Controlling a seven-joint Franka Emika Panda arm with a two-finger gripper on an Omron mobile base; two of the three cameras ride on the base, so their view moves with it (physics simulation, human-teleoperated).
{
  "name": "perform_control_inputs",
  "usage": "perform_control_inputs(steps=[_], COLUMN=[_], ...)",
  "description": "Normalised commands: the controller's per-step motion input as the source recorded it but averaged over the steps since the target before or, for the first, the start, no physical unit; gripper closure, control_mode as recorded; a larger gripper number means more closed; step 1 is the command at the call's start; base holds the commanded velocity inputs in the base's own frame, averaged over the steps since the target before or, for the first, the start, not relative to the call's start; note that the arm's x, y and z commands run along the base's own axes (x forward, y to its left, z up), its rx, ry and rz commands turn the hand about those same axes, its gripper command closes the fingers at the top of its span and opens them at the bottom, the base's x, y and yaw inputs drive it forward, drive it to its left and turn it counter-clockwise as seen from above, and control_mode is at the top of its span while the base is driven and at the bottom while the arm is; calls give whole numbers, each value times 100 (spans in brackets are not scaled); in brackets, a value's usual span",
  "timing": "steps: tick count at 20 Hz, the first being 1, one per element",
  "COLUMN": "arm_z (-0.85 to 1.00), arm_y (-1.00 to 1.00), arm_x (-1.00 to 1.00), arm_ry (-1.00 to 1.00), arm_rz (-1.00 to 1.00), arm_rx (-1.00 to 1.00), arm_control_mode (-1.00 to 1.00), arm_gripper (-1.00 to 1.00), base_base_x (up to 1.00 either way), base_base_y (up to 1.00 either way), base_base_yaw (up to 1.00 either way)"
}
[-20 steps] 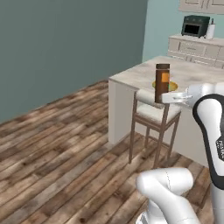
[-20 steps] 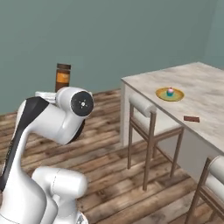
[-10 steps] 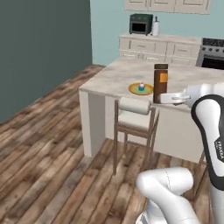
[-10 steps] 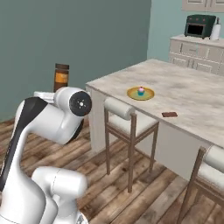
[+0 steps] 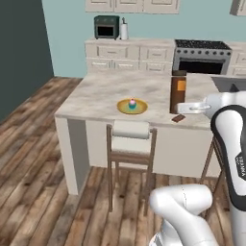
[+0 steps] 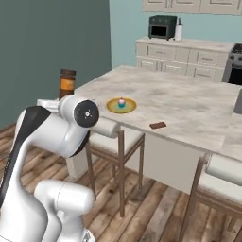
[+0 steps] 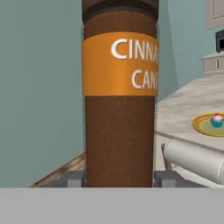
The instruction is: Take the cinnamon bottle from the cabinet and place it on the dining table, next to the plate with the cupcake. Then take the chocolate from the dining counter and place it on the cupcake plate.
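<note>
Between the two finger tips of the gripper (image 7: 119, 178) stands the cinnamon bottle (image 7: 120, 100), upright and clamped at its base, carried in the air short of the dining table (image 5: 101, 96). Past it, a stool (image 5: 130, 137) is tucked against the table's near edge. On the top sits the plate (image 5: 123, 108) with the cupcake (image 5: 132, 103); the chocolate (image 6: 158, 125) lies apart near the edge, apparently flat.

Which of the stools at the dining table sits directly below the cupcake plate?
The stool with the cushioned back, tucked in at the dining table beneath the plate. The other stool stands further along the same edge, past the chocolate.
</note>
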Motion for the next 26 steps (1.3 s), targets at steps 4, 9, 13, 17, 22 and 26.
perform_control_inputs(steps=[4,9,13,17,22,26], arm_z=[0,0,0,0,0,0], arm_y=[0,0,0,0,0,0], arm_x=[0,0,0,0,0,0], arm_ry=[0,0,0,0,0,0], arm_rz=[0,0,0,0,0,0], arm_rx=[0,0,0,0,0,0], arm_control_mode=[100,100,100,100,100,100], arm_gripper=[100,100,100,100,100,100], base_base_x=[94,82,53,47,62,53], base_base_y=[0,-5,-16,-25,-28,-29], base_base_yaw=[-2,10,25,29,21,8])
